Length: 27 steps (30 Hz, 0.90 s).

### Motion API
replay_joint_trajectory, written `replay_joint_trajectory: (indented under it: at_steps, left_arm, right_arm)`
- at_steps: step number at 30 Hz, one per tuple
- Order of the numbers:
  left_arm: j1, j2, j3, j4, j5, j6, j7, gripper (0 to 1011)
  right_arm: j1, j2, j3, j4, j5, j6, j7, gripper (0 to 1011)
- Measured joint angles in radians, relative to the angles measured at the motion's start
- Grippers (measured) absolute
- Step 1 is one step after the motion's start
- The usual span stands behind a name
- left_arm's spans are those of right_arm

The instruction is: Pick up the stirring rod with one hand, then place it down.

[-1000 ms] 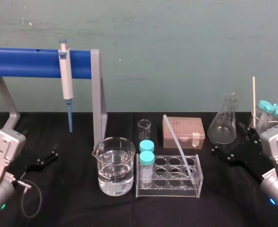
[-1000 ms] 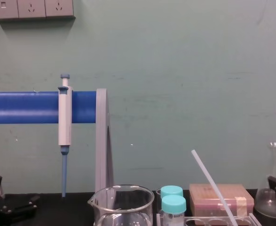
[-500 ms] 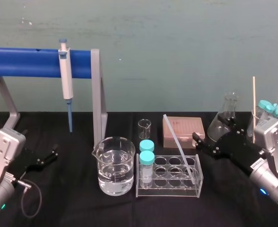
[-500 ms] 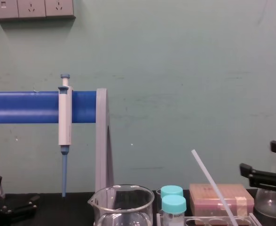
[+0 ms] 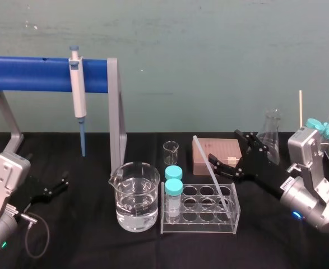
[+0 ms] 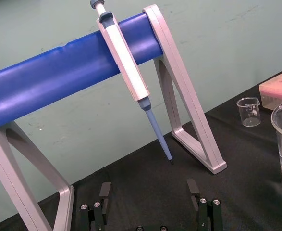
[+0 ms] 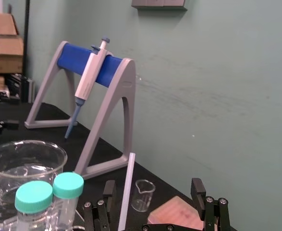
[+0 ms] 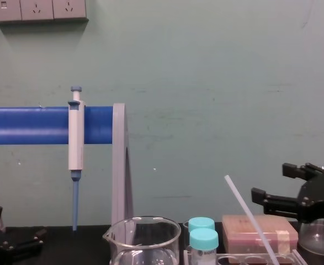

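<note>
While the rod leans in the rack, its foot in a cell at the rack's 3 o'clock end and its top tilted toward 11 o'clock, nothing grips it. The right gripper hangs at the rack's 1 o'clock, above the pink box, with its fingers spread wide. In the head view the lower fingertip sits just beside the rod's upper half. In the right wrist view the rod rises between the two fingers of that gripper, close to one of them and well apart from the other; I cannot tell whether it touches. From the chest view the rod slants up toward 11 o'clock, and the gripper is level with its top, at its 3 o'clock.

A beaker of water stands at the rack's 9 o'clock, and a flask shows behind the right arm. The left gripper rests low at the beaker's 9 o'clock, its fingers parted wide in the left wrist view, near the foot of the stand that carries the pipette.
</note>
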<state>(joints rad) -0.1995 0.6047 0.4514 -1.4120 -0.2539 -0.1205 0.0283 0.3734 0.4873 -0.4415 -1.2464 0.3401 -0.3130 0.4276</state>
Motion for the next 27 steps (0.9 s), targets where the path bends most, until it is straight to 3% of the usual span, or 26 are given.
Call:
replay_joint_trajectory:
  at_steps: [14, 20, 27]
  left_arm:
    - [0.0, 0.0, 0.0, 0.0, 0.0, 0.0, 0.0, 1000]
    - [0.0, 0.0, 0.0, 0.0, 0.0, 0.0, 0.0, 1000]
    - [0.0, 0.0, 0.0, 0.0, 0.0, 0.0, 0.0, 1000]
  right_arm:
    - [0.11, -0.079, 0.0, 0.174, 0.055, -0.008, 0.173, 1003]
    - [0.157, -0.113, 0.007, 0.26, 0.092, 0.018, 0.263, 1003]
    - [0.185, -0.137, 0.011, 0.318, 0.108, 0.04, 0.314, 1003]
